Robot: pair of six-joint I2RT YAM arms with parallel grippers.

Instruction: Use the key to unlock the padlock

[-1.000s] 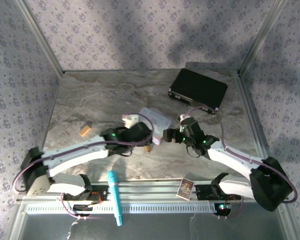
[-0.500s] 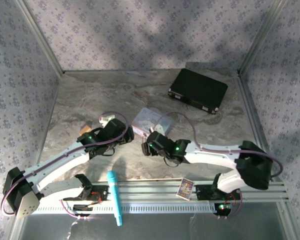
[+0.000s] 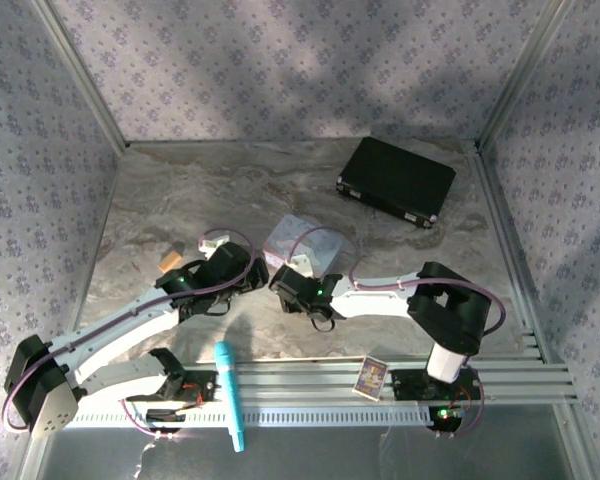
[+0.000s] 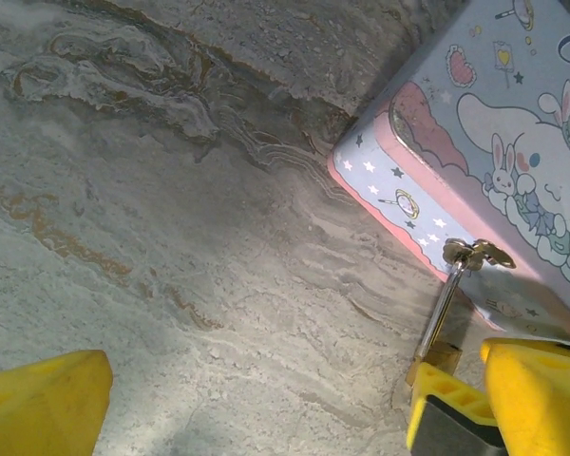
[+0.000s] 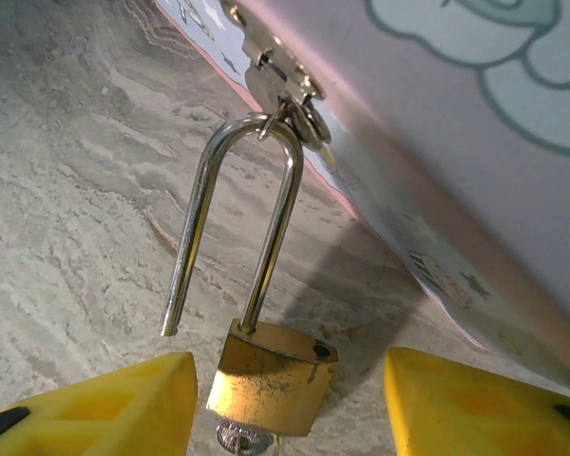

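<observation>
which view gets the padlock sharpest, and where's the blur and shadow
Right wrist: padlock crisp, glints along its shackle, shadow cast to its right on the table, tin soft. Left wrist: padlock small, yellow fingers blurred at the bottom edge. Top external: dappled shadows on the walls, padlock too small to make out.

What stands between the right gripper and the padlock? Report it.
Nothing visible. The padlock hangs from the tin's latch, between the right gripper's open fingers, with a clear gap on each side.

padlock (image 5: 271, 375) 1 | tin (image 4: 513, 142) 1 | black case (image 3: 397, 180) 1 | pen (image 3: 230, 395) 1 | tan block (image 3: 170, 261) 1, perhaps
</observation>
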